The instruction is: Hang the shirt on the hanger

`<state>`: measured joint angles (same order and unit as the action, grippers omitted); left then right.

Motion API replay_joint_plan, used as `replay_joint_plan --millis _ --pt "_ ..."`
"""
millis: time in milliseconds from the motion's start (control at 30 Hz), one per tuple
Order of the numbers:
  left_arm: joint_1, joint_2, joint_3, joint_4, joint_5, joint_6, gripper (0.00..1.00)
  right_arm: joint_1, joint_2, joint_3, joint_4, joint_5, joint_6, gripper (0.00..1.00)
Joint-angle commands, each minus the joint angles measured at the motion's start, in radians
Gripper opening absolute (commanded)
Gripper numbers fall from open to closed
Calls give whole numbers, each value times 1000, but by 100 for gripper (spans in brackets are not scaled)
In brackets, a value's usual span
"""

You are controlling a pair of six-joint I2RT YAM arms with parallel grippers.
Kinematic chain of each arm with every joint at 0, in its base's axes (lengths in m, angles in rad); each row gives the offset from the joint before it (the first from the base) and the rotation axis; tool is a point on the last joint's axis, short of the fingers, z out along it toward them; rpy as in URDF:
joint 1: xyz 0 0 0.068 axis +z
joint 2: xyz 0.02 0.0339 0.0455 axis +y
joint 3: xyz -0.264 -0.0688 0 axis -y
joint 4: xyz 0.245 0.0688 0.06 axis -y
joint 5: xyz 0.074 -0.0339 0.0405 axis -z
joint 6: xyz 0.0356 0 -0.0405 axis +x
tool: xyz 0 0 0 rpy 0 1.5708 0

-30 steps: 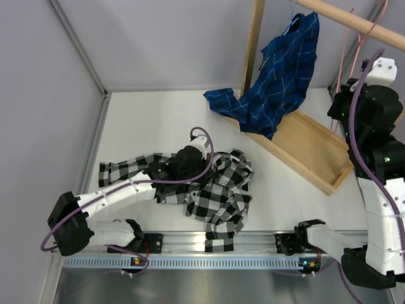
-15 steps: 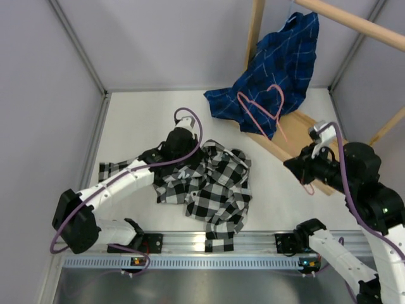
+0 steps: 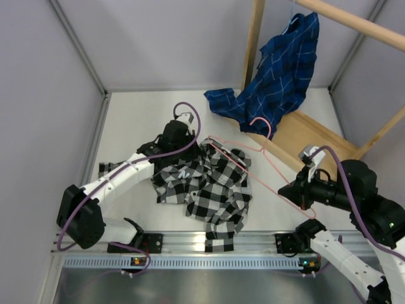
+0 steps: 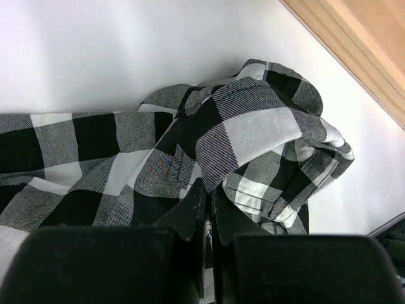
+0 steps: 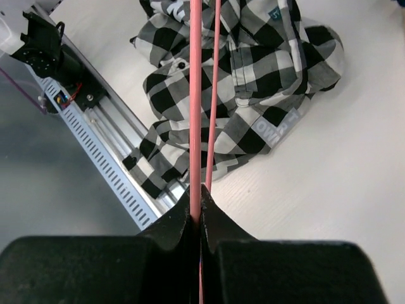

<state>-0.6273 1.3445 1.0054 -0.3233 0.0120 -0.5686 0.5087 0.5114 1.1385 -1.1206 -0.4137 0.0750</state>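
The right hand point(image 5: 201, 190), nearest the arm bases, is pressed together on the thin pink wire clothes hanger point(image 5: 195, 95) near one corner, so the triangle reaches out across the white table point(image 3: 139, 120) with its far corner over the heap. Held at one end like that, the wire could swivel or flex in the pinch once it meets cloth. Its tip might then skate over the fabric instead of entering an opening. The black-and-white buffalo-check shirt point(image 3: 218, 190) lies crumpled on the table between the two arms, folded over itself, with no neck or hem plainly open. The left hand point(image 4: 205, 196) pinches a fold on its far side. Whether it holds one layer or several cannot be told, and a pinch through several layers would keep the opening shut or drag the whole heap when lifted. Farther back, the hanger's hook appears close to the blue plaid shirt point(image 3: 278, 69) draped from the wooden rod point(image 3: 354, 22), and might snag it.
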Motion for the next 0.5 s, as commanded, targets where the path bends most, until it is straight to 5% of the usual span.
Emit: replay_joint_plan --millis 0,333,467 --pt "9 -22 56 -11 31 27 0 14 36 -3 4 -7 19 0" --pt "21 -16 81 -26 81 27 0 47 116 -115 71 10 52 0" --pt "21 -34 65 1 242 15 0 50 142 -164 206 -28 91 0"
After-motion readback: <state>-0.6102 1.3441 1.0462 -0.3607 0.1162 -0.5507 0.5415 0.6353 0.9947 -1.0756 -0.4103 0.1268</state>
